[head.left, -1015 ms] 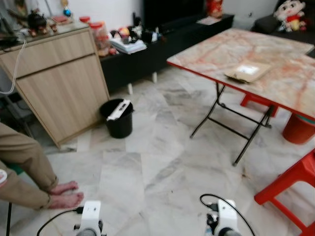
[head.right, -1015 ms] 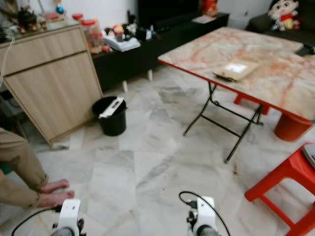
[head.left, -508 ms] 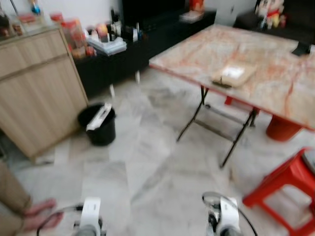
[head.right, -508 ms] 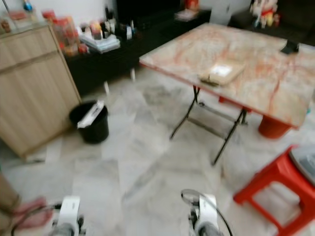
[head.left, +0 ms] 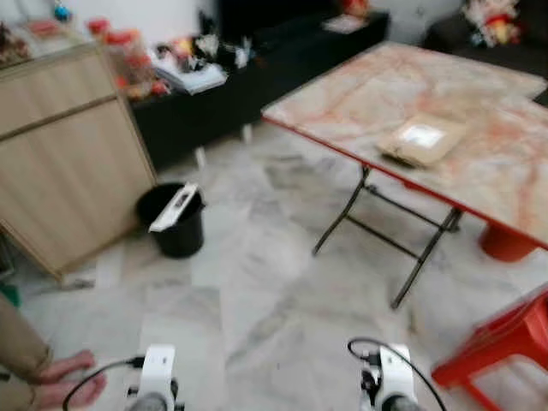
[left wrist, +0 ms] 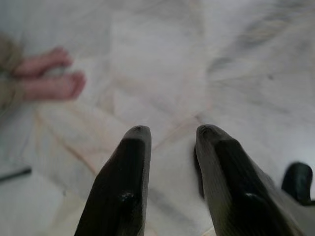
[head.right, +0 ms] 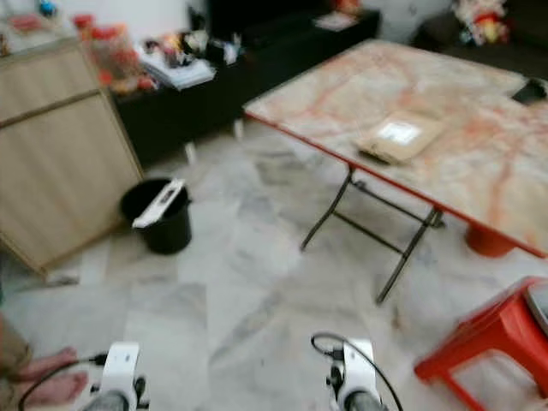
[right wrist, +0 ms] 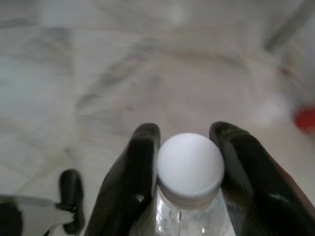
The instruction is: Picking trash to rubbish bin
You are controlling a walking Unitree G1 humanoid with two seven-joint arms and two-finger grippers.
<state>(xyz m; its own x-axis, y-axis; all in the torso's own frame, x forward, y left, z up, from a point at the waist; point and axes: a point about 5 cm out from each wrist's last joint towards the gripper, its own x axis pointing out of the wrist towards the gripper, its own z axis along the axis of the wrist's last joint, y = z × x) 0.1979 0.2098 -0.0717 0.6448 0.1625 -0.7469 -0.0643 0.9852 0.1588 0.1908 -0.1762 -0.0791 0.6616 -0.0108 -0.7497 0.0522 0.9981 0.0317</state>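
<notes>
A black rubbish bin (head.left: 175,224) stands on the marble floor beside a wooden cabinet, with a flat white item leaning out over its rim. My right gripper (right wrist: 184,132) is shut on a clear plastic bottle (right wrist: 189,164) with a white cap, one finger on each side of its neck. My left gripper (left wrist: 170,133) is open over bare floor tiles, nothing between its fingers. Both arms hang low at the bottom edge of the eye views, well short of the bin.
A folding table (head.left: 342,94) with a marbled top and red rim fills the right, a brown parcel (head.left: 424,139) lying on it. A red stool (head.left: 505,342) stands at the lower right. A person's bare feet (head.left: 60,381) rest at the lower left. The wooden cabinet (head.left: 68,163) is far left.
The whole picture has shifted and is blurred, so the camera has moved. The bottle stays in the right gripper; the bin and table have not moved on the floor.
</notes>
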